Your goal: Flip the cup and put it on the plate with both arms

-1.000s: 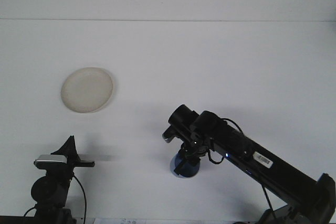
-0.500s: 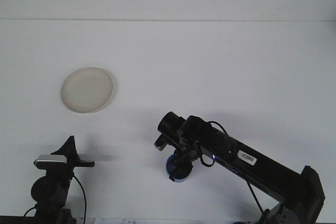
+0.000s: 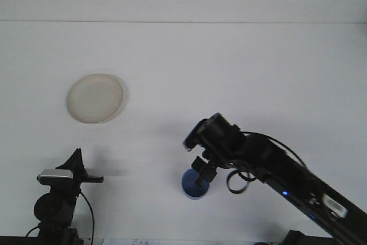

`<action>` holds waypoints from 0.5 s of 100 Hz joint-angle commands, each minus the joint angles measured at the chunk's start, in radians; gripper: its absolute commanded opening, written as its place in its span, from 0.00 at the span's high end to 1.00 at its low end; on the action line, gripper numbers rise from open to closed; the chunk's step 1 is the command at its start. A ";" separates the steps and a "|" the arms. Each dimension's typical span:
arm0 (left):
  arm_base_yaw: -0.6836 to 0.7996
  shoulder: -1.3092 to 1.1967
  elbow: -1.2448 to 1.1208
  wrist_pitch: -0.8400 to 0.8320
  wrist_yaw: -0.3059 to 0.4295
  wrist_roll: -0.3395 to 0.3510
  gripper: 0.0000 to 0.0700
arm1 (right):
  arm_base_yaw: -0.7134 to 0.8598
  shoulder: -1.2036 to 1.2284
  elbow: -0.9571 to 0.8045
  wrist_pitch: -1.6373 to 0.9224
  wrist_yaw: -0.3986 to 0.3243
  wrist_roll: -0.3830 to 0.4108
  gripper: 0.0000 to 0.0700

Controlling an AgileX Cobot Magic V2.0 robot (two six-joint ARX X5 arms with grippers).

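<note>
Since a second ago the blue cup point(image 3: 195, 186) has shifted a little toward the left and now shows its round opening more fully, and the right arm point(image 3: 275, 170) has swung so that its wrist sits higher above the cup than before. The cup lies low on the white table point(image 3: 229, 73), near the front edge and right of centre, well apart from the plate point(image 3: 94, 98). The right gripper point(image 3: 202, 171) reaches down over the cup's upper rim, its dark fingers point(image 3: 198, 164) overlapping the rim and standing open, though the blur makes the opening hard to read exactly. The plate, a pale round dish, rests flat on the table to the upper left and has not moved. The left gripper point(image 3: 77, 167) stands at the lower left corner, unchanged, well apart from both cup and plate; its fingers are closed.
</note>
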 commanded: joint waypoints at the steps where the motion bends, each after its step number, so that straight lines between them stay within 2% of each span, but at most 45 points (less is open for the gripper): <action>1: 0.000 -0.001 -0.019 0.011 -0.005 -0.002 0.98 | -0.004 -0.074 0.020 0.026 0.003 -0.007 0.46; 18: 0.000 -0.001 -0.019 0.012 -0.004 -0.002 0.98 | -0.020 -0.359 -0.071 0.132 0.003 -0.007 0.46; 43: 0.000 -0.001 -0.019 0.016 -0.004 -0.007 0.98 | -0.019 -0.846 -0.466 0.366 -0.002 -0.008 0.46; 50: 0.000 -0.001 -0.019 0.014 -0.004 -0.053 0.98 | -0.019 -0.948 -0.544 0.385 0.000 -0.007 0.46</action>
